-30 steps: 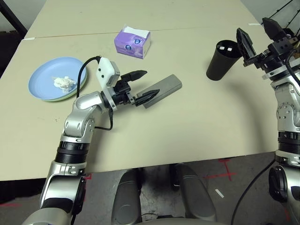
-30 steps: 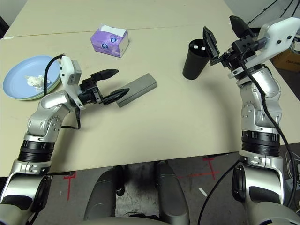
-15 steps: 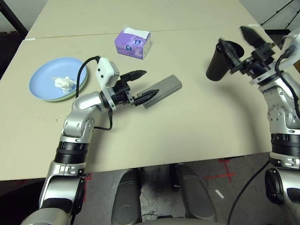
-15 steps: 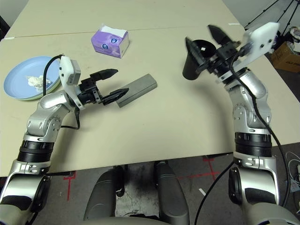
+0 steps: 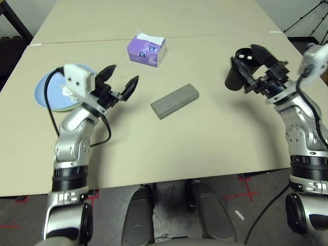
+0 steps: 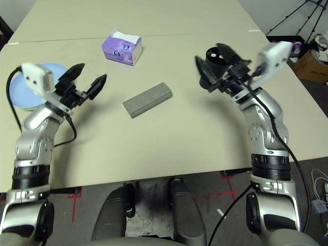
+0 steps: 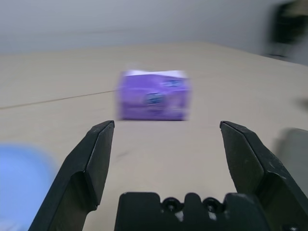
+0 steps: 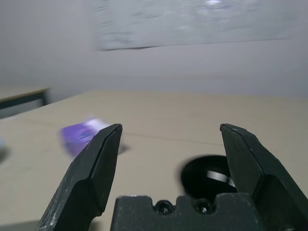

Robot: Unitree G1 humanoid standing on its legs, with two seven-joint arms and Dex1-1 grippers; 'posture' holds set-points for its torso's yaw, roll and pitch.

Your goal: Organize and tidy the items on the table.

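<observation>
Two end effectors, left (image 5: 119,82) and right (image 6: 219,61), gape empty; one glasses case (image 5: 175,100); one black cup (image 5: 237,75).

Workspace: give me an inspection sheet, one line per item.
Surface: beige table, seam across the far side.
Job's things: grey case lying flat mid-table, free; blue plate with crumpled tissue at left; black cup upright at right.
Clutter: purple tissue box, far centre.
Grippers: left claw open, empty, near the plate; right claw open, at the cup, no grip seen.
Cables: black cable looping along left arm.
Surroundings: red tape marks on the floor.
</observation>
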